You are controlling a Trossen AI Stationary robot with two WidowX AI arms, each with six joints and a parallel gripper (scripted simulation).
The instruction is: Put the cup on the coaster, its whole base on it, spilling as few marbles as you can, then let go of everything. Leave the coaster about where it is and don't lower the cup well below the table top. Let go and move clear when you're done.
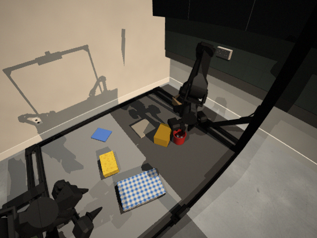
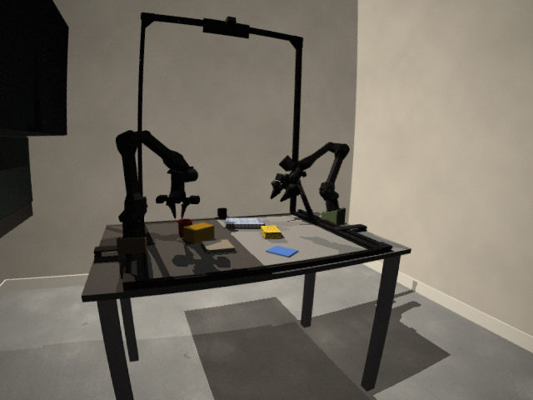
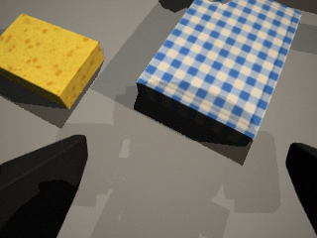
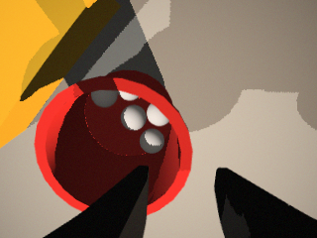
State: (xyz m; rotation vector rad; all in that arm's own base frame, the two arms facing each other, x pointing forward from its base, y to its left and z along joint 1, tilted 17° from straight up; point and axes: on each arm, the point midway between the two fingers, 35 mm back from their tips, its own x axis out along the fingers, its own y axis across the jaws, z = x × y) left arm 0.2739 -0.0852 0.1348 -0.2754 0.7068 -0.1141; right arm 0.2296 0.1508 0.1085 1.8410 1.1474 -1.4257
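Note:
The red cup [image 1: 179, 137] holds several white marbles and stands upright on the dark mat, touching or nearly touching an orange block [image 1: 162, 134]. It also shows in the right wrist view [image 4: 113, 149] and in the exterior view [image 2: 184, 224]. My right gripper [image 1: 179, 128] hovers just above the cup's rim with its fingers apart [image 4: 181, 175], one finger over the rim and one outside it, gripping nothing. The thin blue square coaster [image 1: 101, 134] lies flat on the grey mat, well away from the cup. My left gripper [image 1: 92, 200] is open and empty, raised over the near corner.
A tan flat slab [image 1: 140, 127] lies beside the orange block. A yellow sponge [image 1: 108, 163] and a blue-checked box [image 1: 140, 189] lie between the coaster and my left arm. A small black cup [image 2: 221, 212] and a green box [image 2: 333, 215] stand at the table's edges.

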